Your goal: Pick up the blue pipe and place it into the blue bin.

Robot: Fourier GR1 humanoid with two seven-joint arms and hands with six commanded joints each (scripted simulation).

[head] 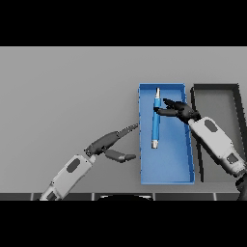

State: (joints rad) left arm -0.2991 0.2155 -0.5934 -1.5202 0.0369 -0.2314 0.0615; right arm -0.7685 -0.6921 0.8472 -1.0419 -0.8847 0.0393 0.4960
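The tabletop lies bare across its whole left half and along the far edge, so a hand can pass freely there. Toward the right edge two obstacles sit side by side: the blue bin and, just beside it, a dark bin, with only a narrow strip between their walls. Above the blue bin, the right hand holds the blue pipe lengthwise, reaching over the right wall. The bin's near half is open floor. The left hand hovers just left of the bin, fingers nearly at its wall.
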